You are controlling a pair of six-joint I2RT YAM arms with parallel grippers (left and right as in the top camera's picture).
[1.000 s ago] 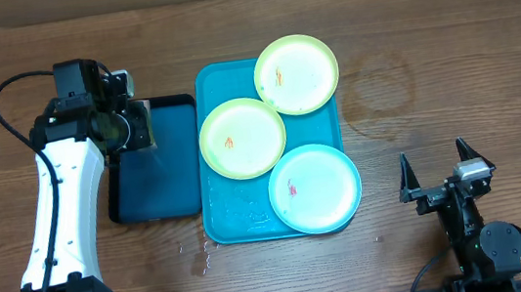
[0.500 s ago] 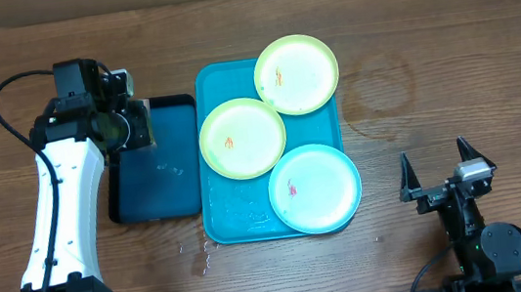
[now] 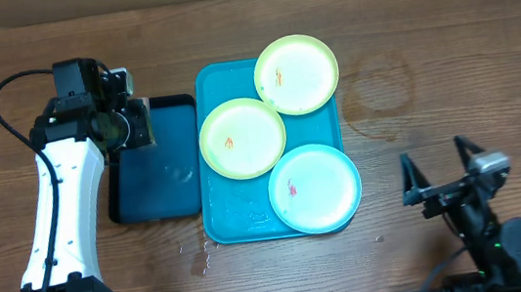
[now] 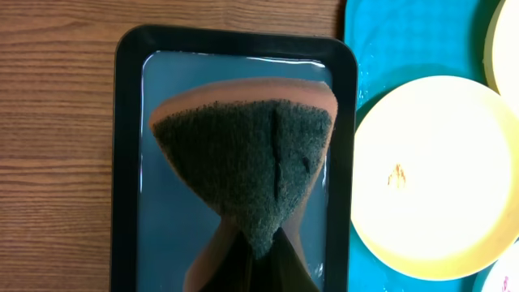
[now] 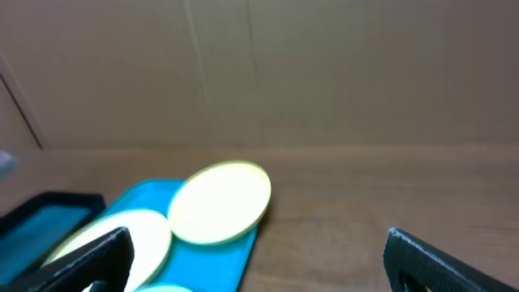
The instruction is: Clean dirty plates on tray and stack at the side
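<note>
A: Your left tool (image 3: 135, 126) is clamped tight on the sponge (image 4: 243, 166) — dark scouring face toward the wrist camera, orange foam showing round its edge. It hangs over the far end of the small tray (image 3: 153, 193), the dark-blue one with the black rim. That one sits on the table (image 3: 427, 48) just left of the tray (image 3: 239, 215).

B: You can see the small tray's bottom is glossy with water (image 4: 162, 203). Whether the sponge touches it, you cannot tell from either view. A few drops (image 3: 199, 256) lie on the wood by the tray's near left corner.

A: Your right tool (image 3: 430, 151) is spread as wide as it goes, with nothing between its fingers (image 5: 89, 255). It sits well to the right of the tray, toward the table's near edge.

B: All three plates (image 3: 242, 138) are on the tray. The far green plate (image 3: 296, 73) overhangs the far right corner. The middle green plate (image 3: 232, 154) lies toward the left side, and its rim meets the far one's. The blue plate (image 3: 314, 187) sits at the near right, jutting over the right rim and touching the middle plate.

A: Each one is dirty — orange smears on the two green ones, a red one on the blue.
</note>
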